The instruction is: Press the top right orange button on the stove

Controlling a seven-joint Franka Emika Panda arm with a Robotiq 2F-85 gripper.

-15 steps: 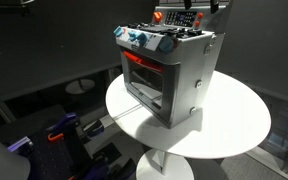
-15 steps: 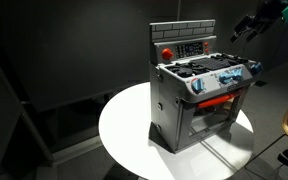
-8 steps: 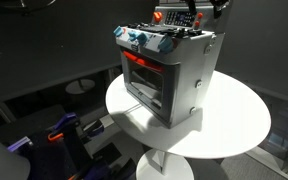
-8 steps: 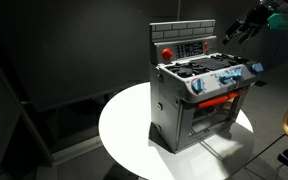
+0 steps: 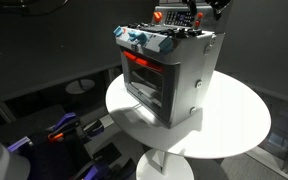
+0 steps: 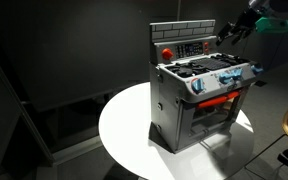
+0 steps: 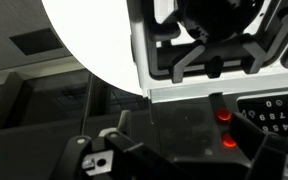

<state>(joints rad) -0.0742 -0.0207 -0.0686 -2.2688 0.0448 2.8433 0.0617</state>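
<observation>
The stove (image 5: 169,75) stands near the middle of a round white table (image 5: 239,125), with its dark oven window facing outward. Its dark raised control panel (image 6: 184,46) stands upright along the back edge, long axis running across the stove's width. In the wrist view two small orange buttons (image 7: 219,115) glow one behind the other beside the panel's keypad. Which of them is the top right one I cannot tell.

The claw (image 6: 227,31) hovers in the air just off the panel's upper end corner, apart from it and about level with its top. The button therefore lies a little inward and down from the claw, on the panel's face. Its fingers are spread wide apart in the wrist view.

There is open room on the claw's side. The burner grate (image 7: 214,50) and the front knobs (image 6: 224,80) sit below the likely path, so I judge the approach should stay high.
</observation>
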